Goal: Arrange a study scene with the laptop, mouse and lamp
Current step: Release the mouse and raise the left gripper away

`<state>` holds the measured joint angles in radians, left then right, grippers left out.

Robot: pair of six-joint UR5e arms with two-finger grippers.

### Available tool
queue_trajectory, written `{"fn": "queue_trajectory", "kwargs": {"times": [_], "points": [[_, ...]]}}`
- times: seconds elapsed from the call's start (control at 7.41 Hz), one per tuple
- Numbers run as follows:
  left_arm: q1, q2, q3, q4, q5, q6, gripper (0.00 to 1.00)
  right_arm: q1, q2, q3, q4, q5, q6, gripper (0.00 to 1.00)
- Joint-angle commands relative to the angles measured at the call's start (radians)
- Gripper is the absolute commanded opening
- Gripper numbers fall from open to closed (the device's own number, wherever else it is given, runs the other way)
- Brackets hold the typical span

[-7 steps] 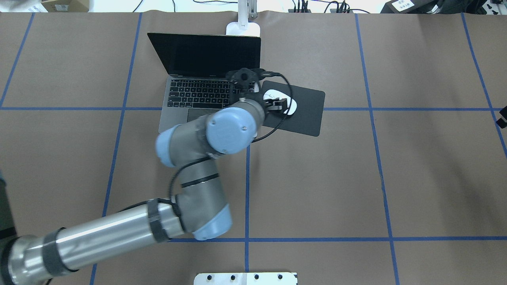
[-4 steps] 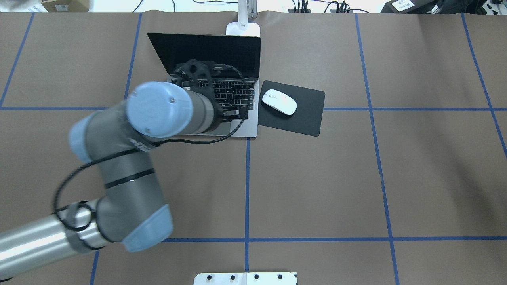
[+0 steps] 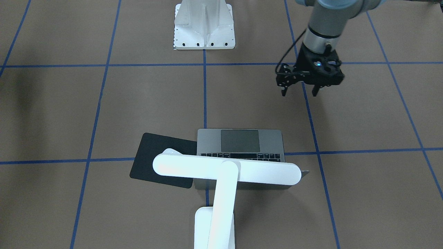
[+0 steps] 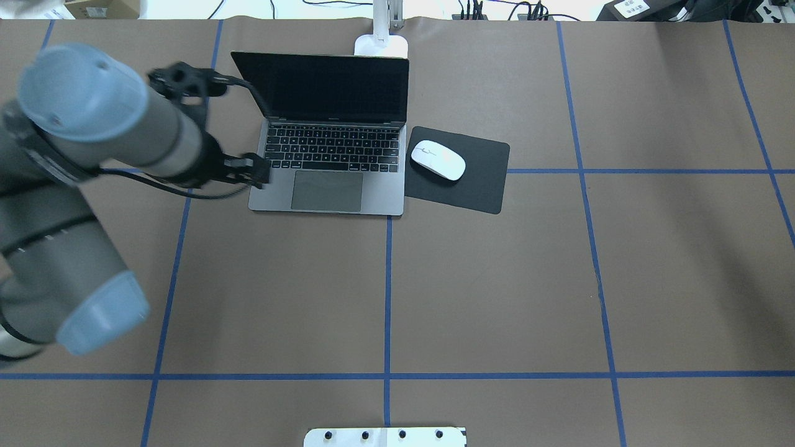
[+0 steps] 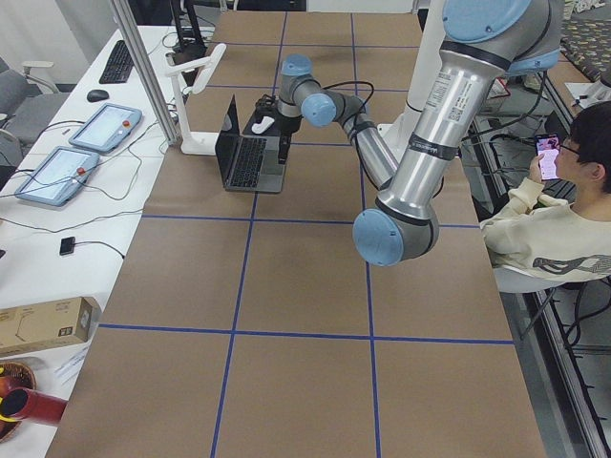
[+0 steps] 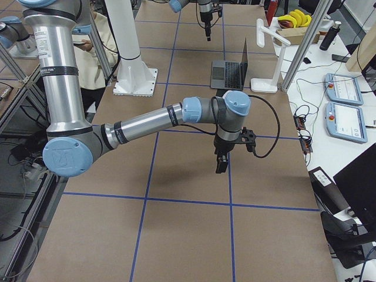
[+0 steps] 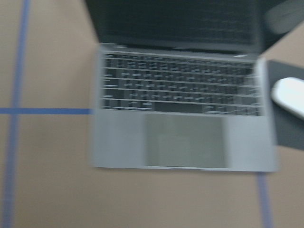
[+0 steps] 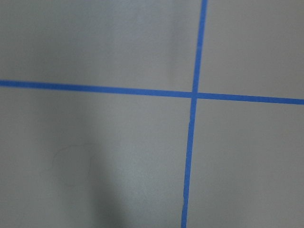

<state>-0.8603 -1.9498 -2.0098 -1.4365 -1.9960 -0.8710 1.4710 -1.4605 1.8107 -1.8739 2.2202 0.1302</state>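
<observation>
In the upper middle of the overhead frame, the slim space-grey metal laptop (image 4: 335, 152) stands open on the brown paper-covered worktop (image 4: 497, 298), with its dark screen upright. Touching its right edge is a thin black rectangular mat (image 4: 481, 189), and the small glossy white oval mouse (image 4: 438, 160) lies on the mat. The white desk lamp (image 3: 226, 169) stands behind the screen, its bar head reaching over the laptop and mat.

The left hand (image 3: 299, 92) hangs at the laptop's left side in the overhead frame. Its fingers are spread wide and it carries nothing. The right hand (image 6: 222, 163) shows only in the side view, and it is wide open.

All three things look to be in place. The mouse is probably light and slippery and is best pinched across its narrow sides. The laptop is likely stiff and heavier, with a delicate hinge, so it should be held by the base. The lamp seems tippy and is best gripped low on its flat arm.
</observation>
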Motion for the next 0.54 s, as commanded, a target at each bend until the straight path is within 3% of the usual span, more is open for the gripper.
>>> {"fn": "queue_trajectory", "kwargs": {"times": [0.0, 0.4], "points": [[-0.239, 0.127, 0.063, 0.005, -0.157, 0.327, 0.99, 0.012, -0.001, 0.004, 0.029, 0.002, 0.009, 1.00], [-0.461, 0.232, 0.225, -0.016, -0.196, 0.703, 0.99, 0.012, -0.006, -0.034, 0.029, -0.001, -0.012, 1.00]]}}
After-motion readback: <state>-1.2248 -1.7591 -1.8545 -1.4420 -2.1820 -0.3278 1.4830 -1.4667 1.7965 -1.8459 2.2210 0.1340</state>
